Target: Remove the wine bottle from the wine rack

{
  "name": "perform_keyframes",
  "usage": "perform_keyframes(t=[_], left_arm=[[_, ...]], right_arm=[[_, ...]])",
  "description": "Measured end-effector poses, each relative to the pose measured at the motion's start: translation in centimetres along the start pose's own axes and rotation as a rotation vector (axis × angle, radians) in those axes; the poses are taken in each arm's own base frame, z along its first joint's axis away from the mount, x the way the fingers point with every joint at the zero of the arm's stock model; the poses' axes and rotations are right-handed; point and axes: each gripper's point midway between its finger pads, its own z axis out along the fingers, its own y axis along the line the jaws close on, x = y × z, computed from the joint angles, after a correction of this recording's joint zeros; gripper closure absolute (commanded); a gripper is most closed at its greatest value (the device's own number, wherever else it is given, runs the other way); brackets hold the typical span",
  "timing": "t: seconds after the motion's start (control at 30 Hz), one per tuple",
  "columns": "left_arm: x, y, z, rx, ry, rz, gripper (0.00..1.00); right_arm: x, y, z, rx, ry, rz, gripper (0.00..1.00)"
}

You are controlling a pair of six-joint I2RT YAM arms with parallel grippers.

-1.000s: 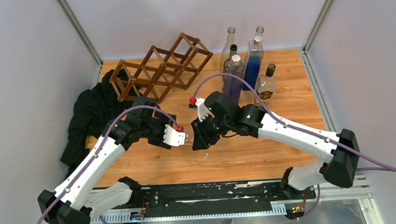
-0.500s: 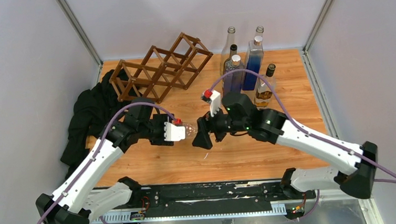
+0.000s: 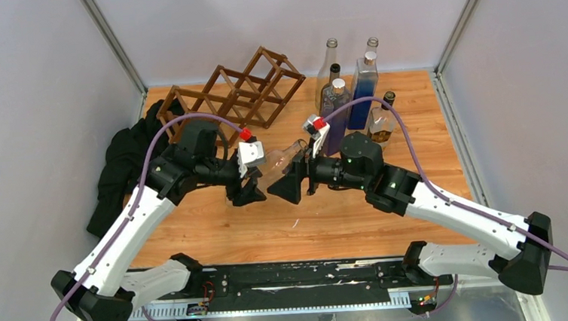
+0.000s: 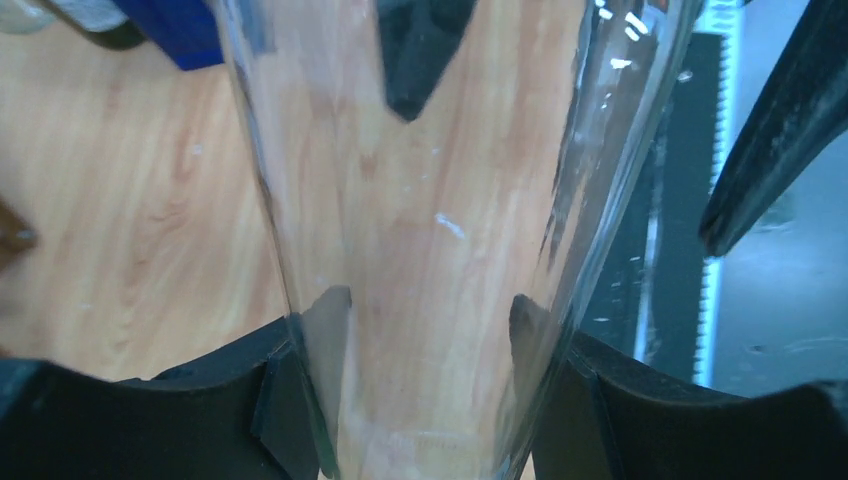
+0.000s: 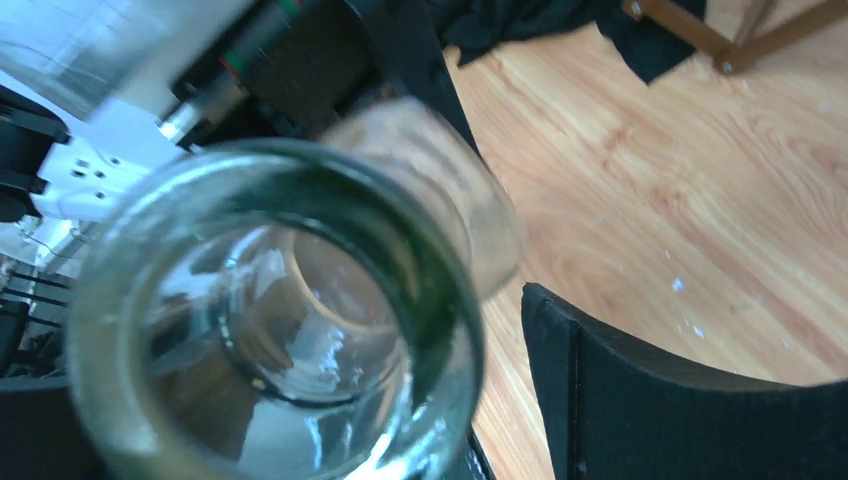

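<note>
Your left fingers (image 4: 180,400) pinch the wine bottle (image 4: 430,280), which is off the wine rack (image 3: 240,94).
The clear glass is clamped between both left pads, tilted above the middle of the counter (image 3: 414,121). Your right fingers (image 5: 640,400) are spread, one on each side of the bottle's neck, with a gap showing beside the glass. From the bottle, the rack lies at 11 o'clock, well apart, the standing bottles (image 3: 363,87) at 1 o'clock, and the black cloth (image 3: 126,164) at 9 o'clock.
</note>
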Motion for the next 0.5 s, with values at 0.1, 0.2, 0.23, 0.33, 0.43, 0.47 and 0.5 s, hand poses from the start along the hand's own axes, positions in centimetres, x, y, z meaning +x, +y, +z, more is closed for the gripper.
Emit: perform_keyframes(t=[0.1, 0.2, 0.23, 0.33, 0.43, 0.47, 0.5], left_arm=[[-0.3, -1.2, 0.3, 0.067, -0.014, -0.092, 1.0], [-0.6, -2.5, 0.5, 0.136, -0.026, -0.167, 1.0], [-0.7, -2.8, 0.5, 0.151, -0.032, -0.179, 0.98], [-0.9, -3.4, 0.1, 0.172, -0.027, -0.239, 0.75], [-0.9, -3.5, -0.1, 0.173, -0.021, -0.252, 0.2], [-0.9, -3.5, -0.1, 0.169, -0.019, -0.253, 0.05], [-1.0, -3.5, -0.1, 0.168, -0.02, -0.255, 0.01]], right_arm=[[-1.5, 0.8, 0.9, -0.047, -0.061, -0.007, 0.15], [-2.6, 1.6, 1.8, -0.1, -0.104, -0.01, 0.3], [-2.7, 1.8, 2.1, -0.113, -0.108, -0.007, 0.37], [-2.8, 2.0, 2.8, -0.143, -0.111, -0.006, 0.7], [-2.8, 2.0, 2.8, -0.144, -0.107, -0.005, 1.0], [-2.9, 2.0, 2.7, -0.137, -0.106, -0.01, 1.0], [-3.0, 1.8, 2.7, -0.123, -0.105, -0.019, 1.0]])
